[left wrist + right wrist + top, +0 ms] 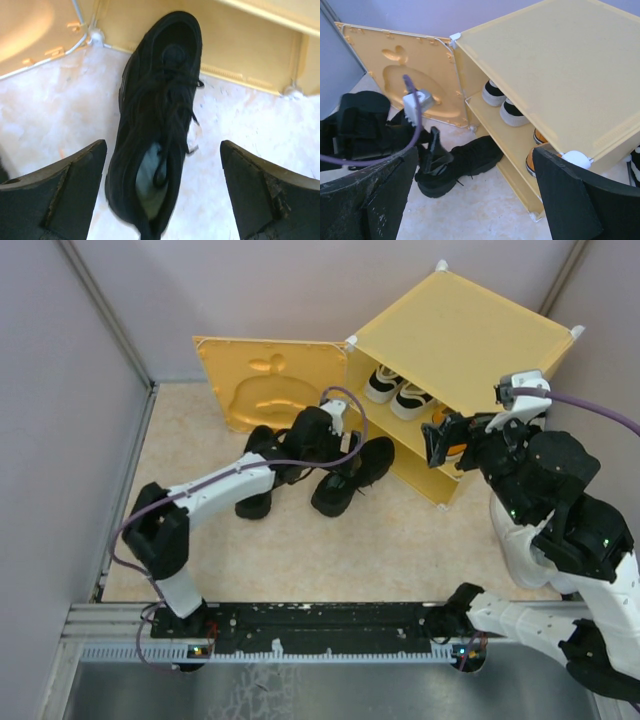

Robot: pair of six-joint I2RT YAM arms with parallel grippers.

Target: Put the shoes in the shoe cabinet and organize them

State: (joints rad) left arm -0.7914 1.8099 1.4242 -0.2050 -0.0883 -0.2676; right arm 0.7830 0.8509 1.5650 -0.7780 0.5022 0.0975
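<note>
White arms (215, 485), purple cables (590, 405), black tools (162, 145)

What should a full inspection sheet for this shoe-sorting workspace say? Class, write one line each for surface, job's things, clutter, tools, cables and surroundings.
Surface: pale marbled tabletop.
Job's things: yellow shoe cabinet with its door swung open; black-and-white sneakers on the inner shelf; orange sneakers inside, partly hidden; two black sneakers on the tabletop in front.
Clutter: nothing seen.
Tools: left tool open, straddling one black sneaker; right tool open, holding nothing, near the cabinet front.
Cables: purple cable loops over the left arm; second purple cable at the right wrist.
Surroundings: grey walls; metal rail at the near edge.
</note>
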